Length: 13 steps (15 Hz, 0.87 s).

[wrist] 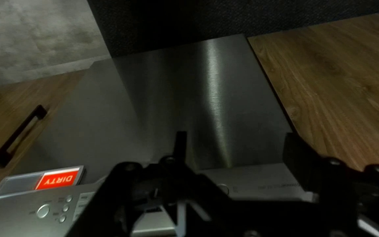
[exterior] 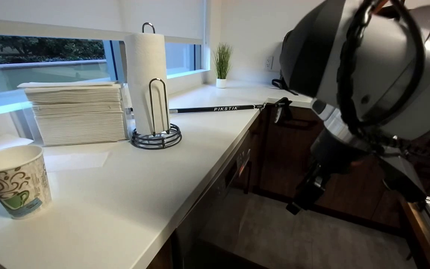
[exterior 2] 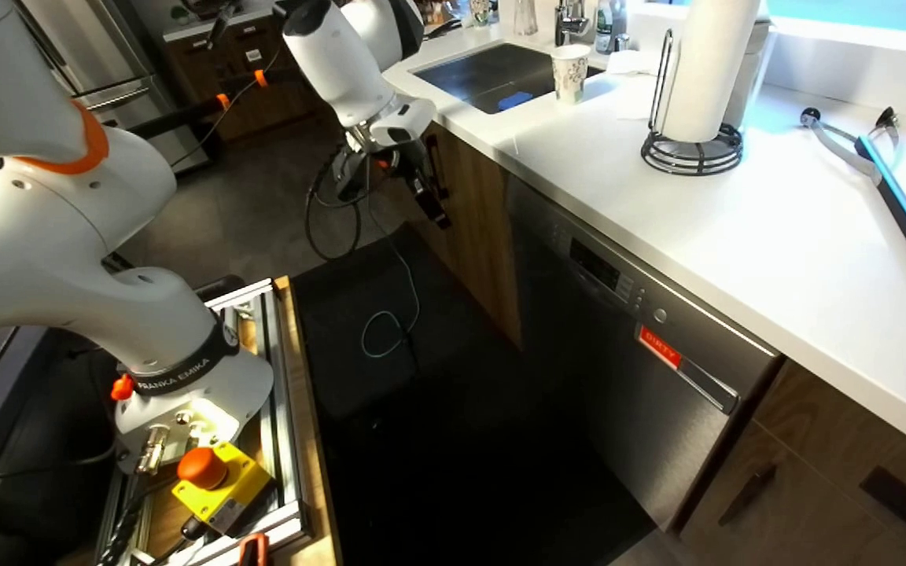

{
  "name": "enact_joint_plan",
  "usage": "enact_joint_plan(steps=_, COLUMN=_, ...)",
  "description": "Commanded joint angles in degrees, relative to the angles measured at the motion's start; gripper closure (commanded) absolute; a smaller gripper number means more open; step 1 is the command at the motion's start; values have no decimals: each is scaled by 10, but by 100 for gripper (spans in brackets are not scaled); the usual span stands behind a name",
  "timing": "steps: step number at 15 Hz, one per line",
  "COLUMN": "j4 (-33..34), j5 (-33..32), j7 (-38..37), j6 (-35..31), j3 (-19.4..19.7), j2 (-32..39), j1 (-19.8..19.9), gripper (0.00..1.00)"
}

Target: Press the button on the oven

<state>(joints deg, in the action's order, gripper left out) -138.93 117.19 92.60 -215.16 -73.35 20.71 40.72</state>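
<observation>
The dishwasher [exterior 2: 610, 369] is a grey metal-fronted appliance under the counter. It shows edge-on in an exterior view [exterior: 209, 209] and face-on, upside down, in the wrist view [wrist: 163, 98]. Its top control strip has a dark display [exterior 2: 594, 263], a round button [wrist: 43, 211] and small buttons [wrist: 65, 208]. Another round button [wrist: 223, 188] is partly hidden by a finger in the wrist view. My gripper [wrist: 235, 134] is open, with nothing between its fingers. In both exterior views [exterior: 357, 203] [exterior 2: 396, 196] it hangs in the air, apart from the dishwasher front.
A red DIRTY sign [exterior 2: 660, 347] is on the dishwasher front. The white counter [exterior 2: 775, 236] above bears a paper towel roll [exterior: 147, 82], a paper cup [exterior: 17, 183] and a PIKSTIK reacher [exterior: 218, 109]. Wood cabinets [exterior 2: 469, 236] flank the dishwasher. A cable [exterior 2: 390, 314] hangs below the arm.
</observation>
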Motion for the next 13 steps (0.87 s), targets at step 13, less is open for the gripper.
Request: enact_joint_plan(steps=13, j4=202, j5=105, j7=136, j6=-214, j3=-237, j2=-98, j1=177, gripper=0)
